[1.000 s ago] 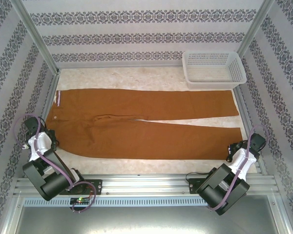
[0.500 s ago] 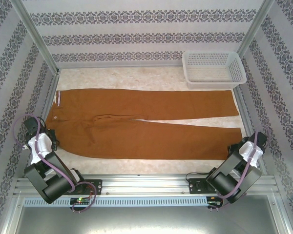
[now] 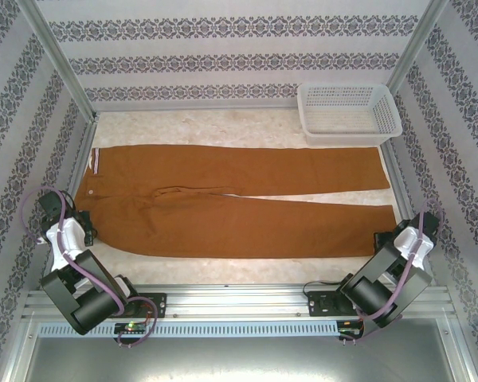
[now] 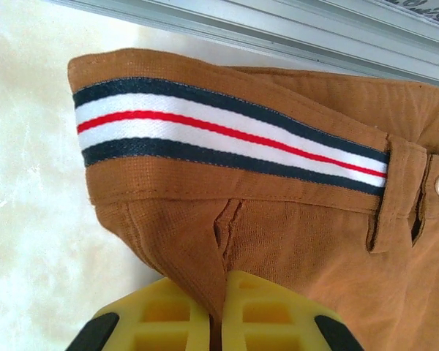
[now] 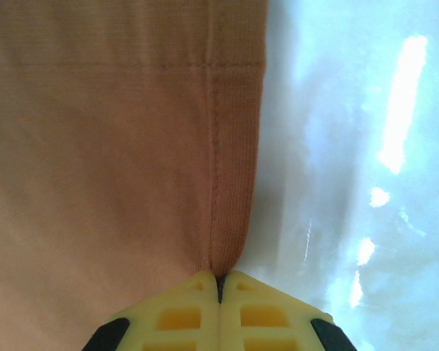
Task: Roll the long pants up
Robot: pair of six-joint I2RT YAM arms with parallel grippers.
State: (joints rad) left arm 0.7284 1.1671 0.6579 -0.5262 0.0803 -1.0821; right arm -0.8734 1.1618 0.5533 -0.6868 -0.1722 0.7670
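Across the table (image 3: pixel 223 127) the long pants (image 3: pixel 239 203) are laid flat and lengthwise. The waist is at the left and both legs are run out to the right. Taking hold is judged to be the step in hand, with no rolling begun yet.

The left claw (image 4: pixel 221 289) is seen clamped on the near corner of the waist. Cloth is pinched between its yellow pads, just below the striped waistband lining (image 4: pixel 227 139). The right claw (image 5: pixel 219 281) is closed tight on the bottom corner of the near leg's hem (image 5: pixel 234 146), and only a thin edge of fabric appears to be caught.

That bite should be checked before anything is lifted, as a slip is likely if the hem is pulled hard. The cloth is best kept taut between the two grips. It should be brought over evenly, so that no skew is wound in.

Now the container: a white mesh basket (image 3: pixel 350 131) is set at the far right corner of the table, just beside the far leg's end. Nothing can be made out inside it.
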